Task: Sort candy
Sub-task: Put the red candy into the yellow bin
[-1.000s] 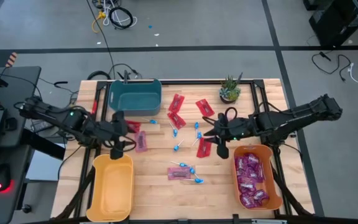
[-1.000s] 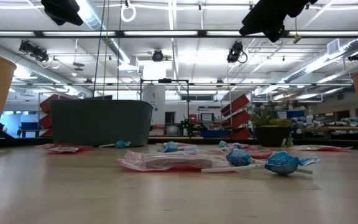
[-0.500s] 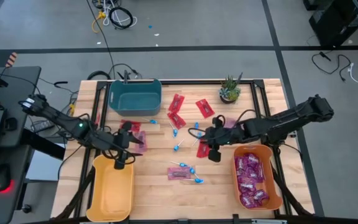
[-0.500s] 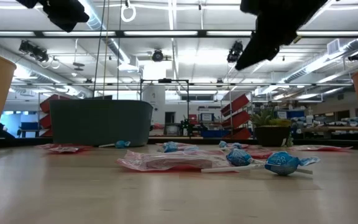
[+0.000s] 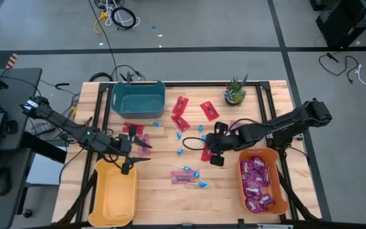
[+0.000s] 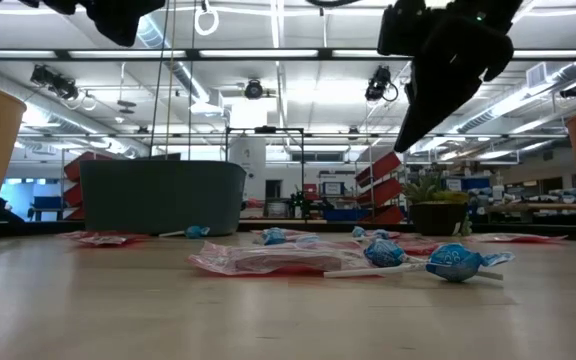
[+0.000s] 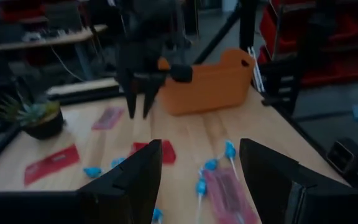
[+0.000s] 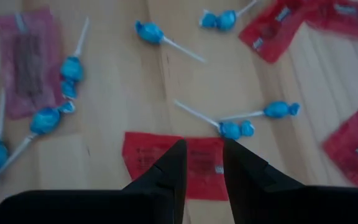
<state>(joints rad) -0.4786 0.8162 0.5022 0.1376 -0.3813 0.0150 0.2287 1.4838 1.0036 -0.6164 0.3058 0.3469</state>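
Red is the colour that matters here: a flat red packet [image 8: 188,167] lies on the wooden table [image 5: 157,197] directly under the right gripper [image 8: 202,168], its long side running along the line of the two fingers, so the fingers do not straddle its short width. In the high view that same packet [image 5: 206,151] sits just in front of the right gripper [image 5: 215,158], between the scattered blue lollipops [image 5: 182,150] and the orange bin [image 5: 284,191] of purple packets [image 5: 256,184]. The right arm is clearly the nearer one to it; judging from this, a short drop straight down would bring the fingers onto the wrapper. The right gripper stands partly open, a narrow gap between the fingers, holding nothing and, as far as can be seen, not touching the packet yet. The left gripper [image 5: 127,166] hovers at the top edge of the yellow bin [image 5: 100,203], spread wide and empty, with a purple packet [image 5: 143,144] and a red one [image 5: 132,129] just beside it. More red packets [image 5: 181,109] lie near the teal bin [image 5: 116,102], so much of the sorting appears still to be done.
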